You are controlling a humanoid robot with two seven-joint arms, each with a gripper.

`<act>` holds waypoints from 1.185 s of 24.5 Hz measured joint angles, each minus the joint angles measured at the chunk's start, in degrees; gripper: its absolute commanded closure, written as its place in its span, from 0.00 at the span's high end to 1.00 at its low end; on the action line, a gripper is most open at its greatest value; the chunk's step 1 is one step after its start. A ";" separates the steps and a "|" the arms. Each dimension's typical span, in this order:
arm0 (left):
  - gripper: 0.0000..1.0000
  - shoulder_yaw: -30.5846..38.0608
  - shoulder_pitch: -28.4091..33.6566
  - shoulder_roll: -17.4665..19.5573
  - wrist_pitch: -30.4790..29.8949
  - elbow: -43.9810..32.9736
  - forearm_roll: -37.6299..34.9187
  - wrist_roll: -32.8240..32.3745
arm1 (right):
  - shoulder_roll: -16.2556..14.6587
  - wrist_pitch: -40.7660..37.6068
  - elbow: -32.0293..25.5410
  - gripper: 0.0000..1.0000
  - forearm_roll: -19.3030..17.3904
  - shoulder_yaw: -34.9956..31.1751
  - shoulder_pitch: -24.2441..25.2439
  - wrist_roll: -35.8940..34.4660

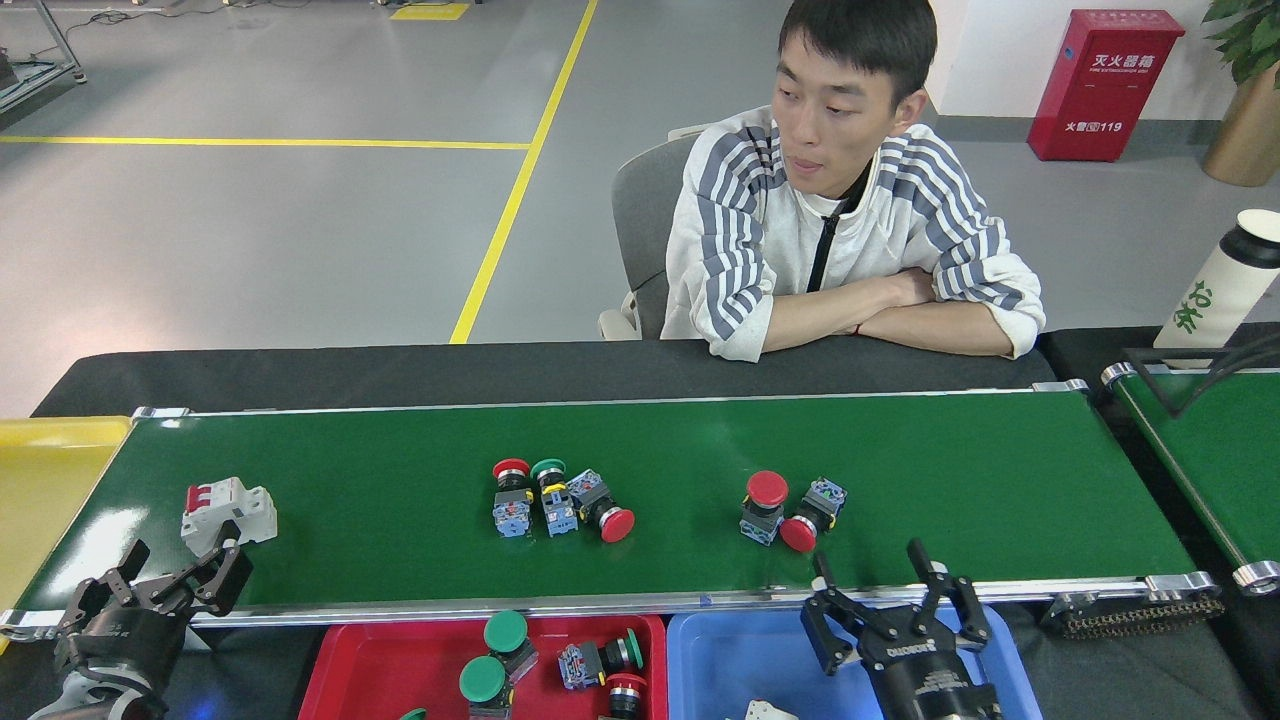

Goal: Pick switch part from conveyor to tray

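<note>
Glossy green conveyor (900,450) belt, silver metal rails.

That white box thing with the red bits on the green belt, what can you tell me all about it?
The white circuit breaker is a blocky plastic-looking part with red toggles on its upper left end. It lies slightly tilted near the left end of the conveyor, apart from the button switches. The left end effector hovers open just in front of it, not gripping it.

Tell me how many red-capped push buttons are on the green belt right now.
4 on the conveyor: two in the middle cluster, its left end and right end; two in the right pair, one upright, one tipped.
</note>
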 measured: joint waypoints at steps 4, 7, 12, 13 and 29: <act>0.94 -2.89 -3.20 0.03 0.16 3.49 0.00 0.13 | 0.51 1.14 3.74 0.99 1.22 3.73 -2.61 1.18; 0.63 -4.91 -4.85 0.84 0.16 6.21 0.00 0.29 | 2.00 1.43 6.85 0.99 1.38 5.34 -5.32 2.08; 0.08 -7.93 -4.93 3.30 0.33 7.07 0.12 0.61 | 4.11 1.81 12.92 0.99 1.40 6.44 -10.64 3.96; 0.08 -8.16 -4.92 3.34 0.20 7.06 0.28 0.66 | 4.46 1.85 14.59 0.99 1.40 6.49 -11.69 4.09; 0.08 -7.43 22.16 2.96 -13.60 -29.13 12.52 -1.10 | 7.30 4.27 27.31 0.02 1.37 10.52 -20.47 3.83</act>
